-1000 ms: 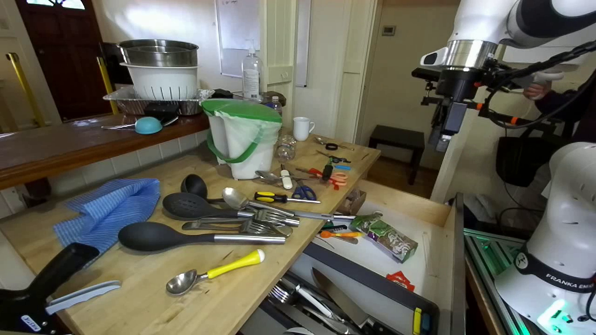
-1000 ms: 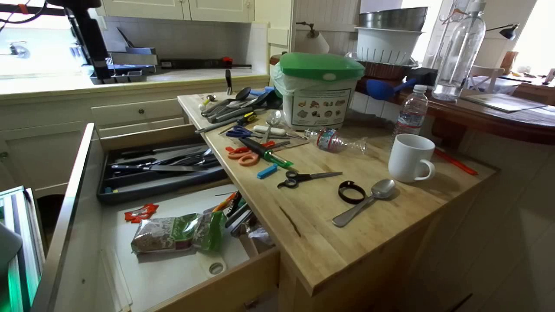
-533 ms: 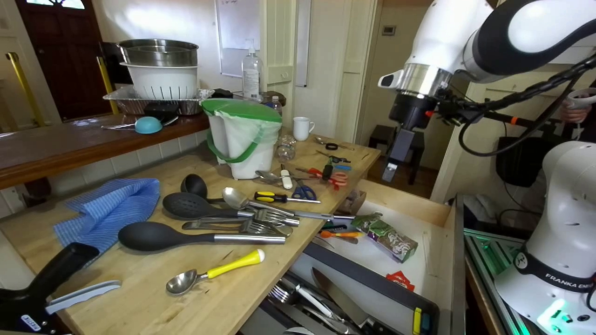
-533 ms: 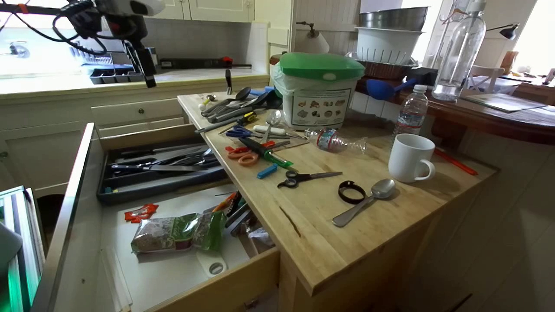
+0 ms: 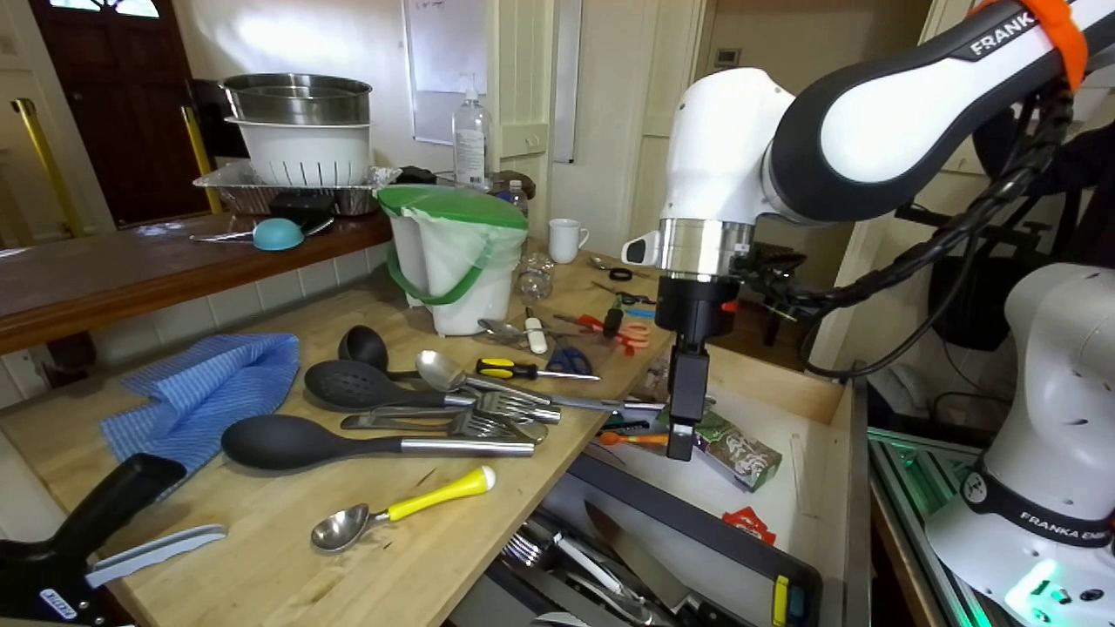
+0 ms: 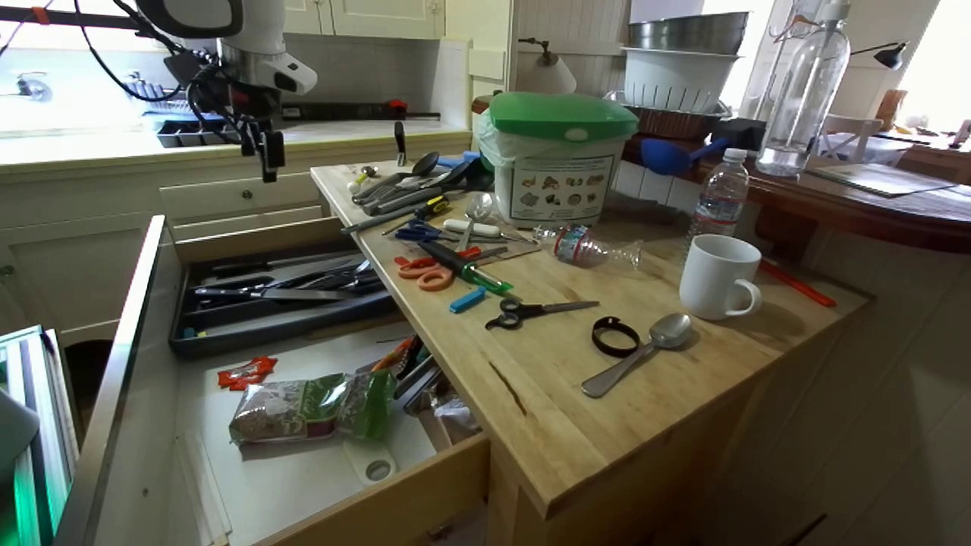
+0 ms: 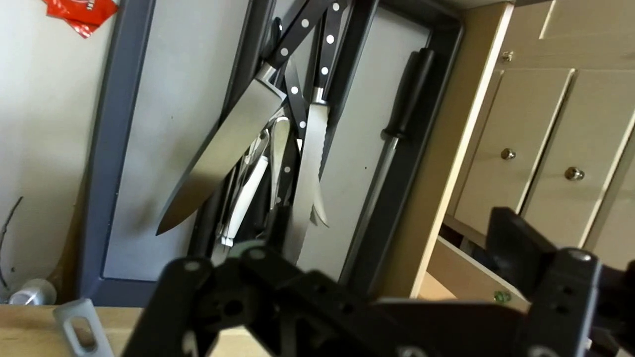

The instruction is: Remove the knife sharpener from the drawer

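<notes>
The drawer (image 5: 859, 488) stands pulled out; its near rim also shows in an exterior view (image 6: 125, 341), and its pale wooden side in the wrist view (image 7: 459, 144). The knife sharpener looks to be the black-handled metal rod (image 7: 410, 96), lying in the side compartment of the dark tray, next to that wooden side. Its handle also seems to show in an exterior view (image 6: 244, 268). My gripper (image 7: 392, 228) is open and empty, its fingers wide apart. In both exterior views the gripper (image 5: 681, 440) (image 6: 262, 155) points down, above the drawer and apart from its contents.
The dark tray (image 7: 124, 99) also holds a large knife (image 7: 225, 148), a serrated knife (image 7: 310, 163) and other cutlery. A seed bag (image 6: 284, 409) and red packet (image 6: 246, 372) lie in the drawer. The wooden counter (image 5: 287, 522) overhangs it, with utensils and a green-lidded bin (image 5: 462, 287).
The arm has swung across and down from beside its base to over the drawer. The gripper, tilted earlier, is still somewhat tilted. Nothing in the drawer has moved.
</notes>
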